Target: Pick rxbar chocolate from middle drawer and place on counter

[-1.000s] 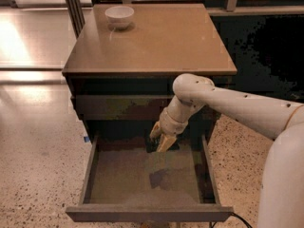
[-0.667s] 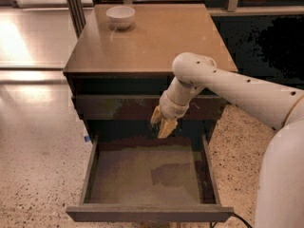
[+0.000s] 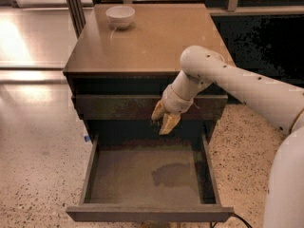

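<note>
My gripper [image 3: 164,119] hangs above the back of the open middle drawer [image 3: 142,175], just in front of the closed drawer front above it. Its yellowish fingers [image 3: 170,122] are shut on a small dark flat thing, the rxbar chocolate [image 3: 162,116], which barely stands out against the dark cabinet. The drawer's grey-brown floor is bare except for the arm's shadow. The counter [image 3: 156,37] is the glossy tan top of the cabinet, above and behind the gripper.
A white bowl [image 3: 120,16] stands at the counter's far left corner. The scuffed upper drawer front [image 3: 118,106] is closed. My white arm [image 3: 247,89] reaches in from the right. Speckled terrazzo floor [image 3: 33,175] surrounds the cabinet.
My gripper has risen out of the drawer, from near its floor to the height of the upper drawer front, and moved slightly right.
</note>
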